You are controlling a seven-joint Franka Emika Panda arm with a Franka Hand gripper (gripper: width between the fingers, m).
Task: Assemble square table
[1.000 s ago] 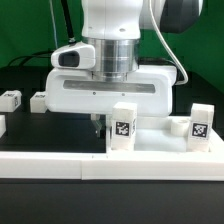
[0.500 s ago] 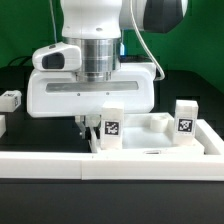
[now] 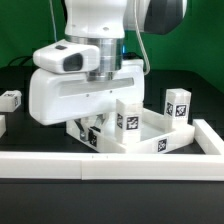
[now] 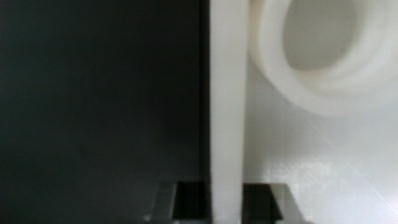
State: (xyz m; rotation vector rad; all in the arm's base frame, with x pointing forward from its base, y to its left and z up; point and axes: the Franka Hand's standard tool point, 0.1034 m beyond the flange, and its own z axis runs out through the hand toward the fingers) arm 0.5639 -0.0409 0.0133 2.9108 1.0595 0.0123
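My jaws, nearly closed, pinch the raised edge of the tabletop at lower centre. It has turned askew since before.

White top & legs are carrying b&w square tags; arm is showing white w/ a black joint. Front rail is looking white, bench black, backdrop green. Wrist cam is showing the top's white edge against black.
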